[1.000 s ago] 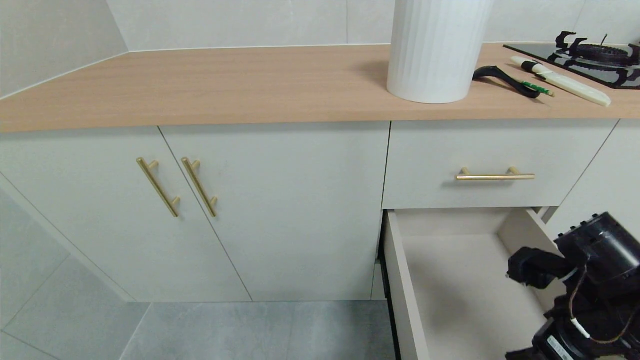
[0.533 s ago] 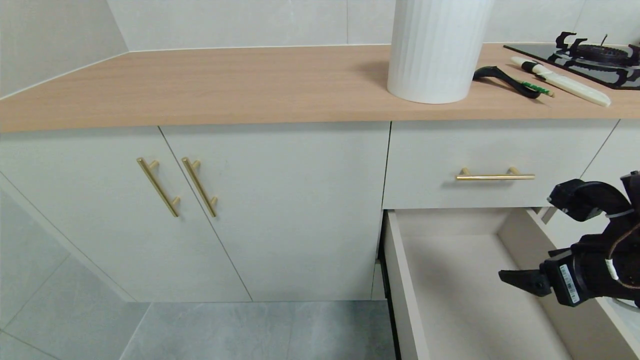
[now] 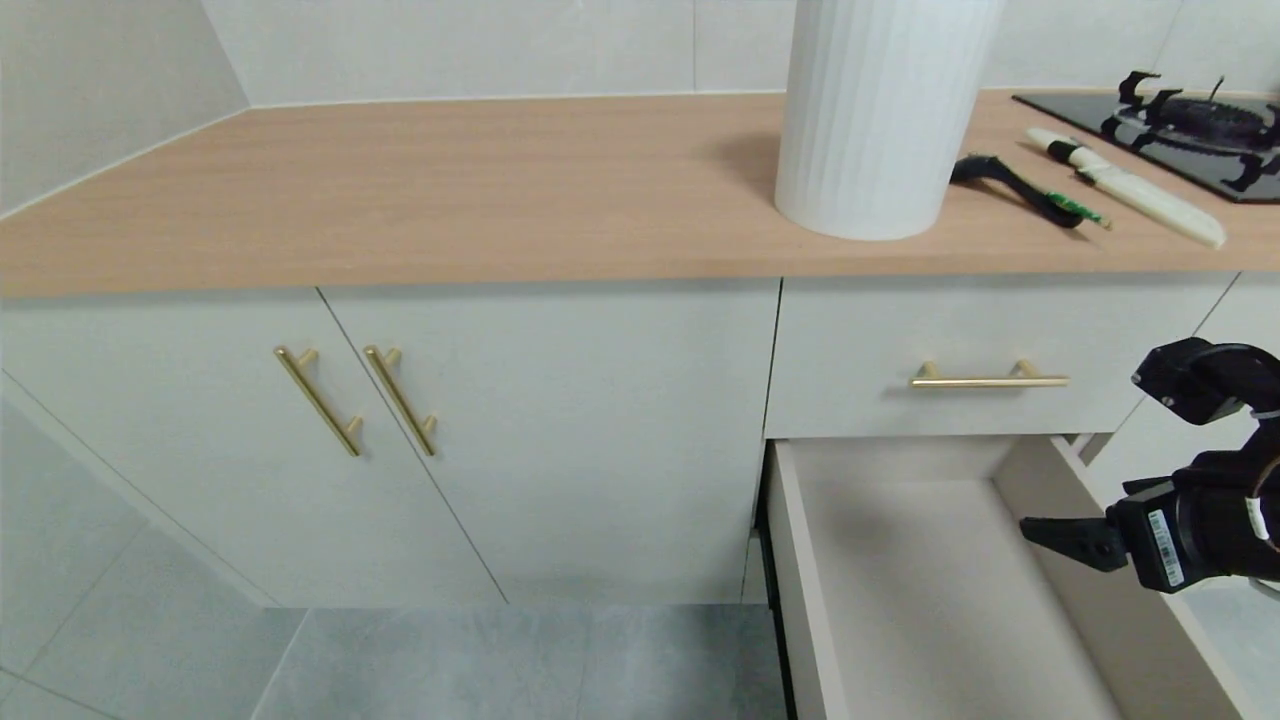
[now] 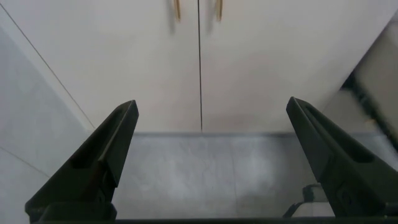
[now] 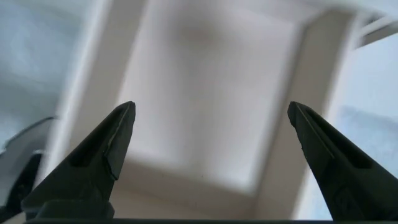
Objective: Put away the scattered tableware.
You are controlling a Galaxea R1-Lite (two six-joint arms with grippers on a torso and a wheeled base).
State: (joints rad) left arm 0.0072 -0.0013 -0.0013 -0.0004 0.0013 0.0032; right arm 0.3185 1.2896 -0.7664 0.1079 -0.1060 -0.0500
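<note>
I see my right gripper (image 3: 1085,452) spread wide over the right wall of the open drawer (image 3: 795,560); my left gripper (image 4: 211,104), also released, faces the cabinet doors (image 4: 261,62) left of it.

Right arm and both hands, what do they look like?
The right arm is black and blocky, with a white barcoded label and white bands. The right hand and left hand each have two dark, wedge-shaped fingers tapering to points.
</note>
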